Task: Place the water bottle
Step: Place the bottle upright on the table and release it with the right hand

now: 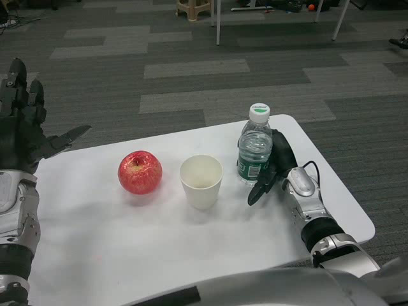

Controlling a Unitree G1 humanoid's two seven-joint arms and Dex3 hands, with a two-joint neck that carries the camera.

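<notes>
White counter (pixel 95 242) has the bottle (pixel 255 145) standing near its far right corner, right hand (pixel 274 167) wrapped around it. Left hand (pixel 25 124) hovers spread and empty at the left edge. Cup (pixel 201 182) mid-counter, apple (pixel 139 172) beside it.

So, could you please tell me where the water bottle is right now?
In the head view, the water bottle stands upright at the table's right rear, just right of the paper cup, with the right robot hand against its right side.
</notes>
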